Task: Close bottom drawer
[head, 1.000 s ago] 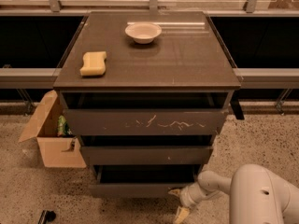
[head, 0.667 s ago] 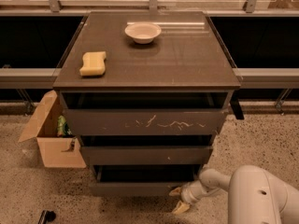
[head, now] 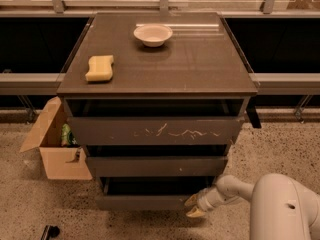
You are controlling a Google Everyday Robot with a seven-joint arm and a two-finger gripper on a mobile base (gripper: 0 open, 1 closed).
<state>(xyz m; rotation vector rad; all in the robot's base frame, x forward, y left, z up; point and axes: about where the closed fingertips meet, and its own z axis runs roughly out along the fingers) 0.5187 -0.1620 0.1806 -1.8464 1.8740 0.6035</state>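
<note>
The bottom drawer (head: 142,202) is the lowest of three in a dark grey-brown cabinet, with a plain flat front, and it stands pulled out a little. My gripper (head: 192,206) is at the right end of that front, low near the floor, its two yellowish fingers spread apart and holding nothing. The upper finger lies against the drawer's right corner. The white arm (head: 235,188) reaches in from the lower right. Above are the middle drawer (head: 156,166) and the wide top drawer with white scratches (head: 155,130), both also standing out.
On the cabinet top (head: 200,59) sit a white bowl (head: 153,34) and a yellow sponge (head: 99,67). An open cardboard box (head: 52,146) stands on the speckled floor left of the cabinet. A small dark object (head: 49,231) lies at the bottom left. A railing runs behind.
My gripper has moved up, from just in front of the drawer's right end to its corner. The drawer looks unchanged.
</note>
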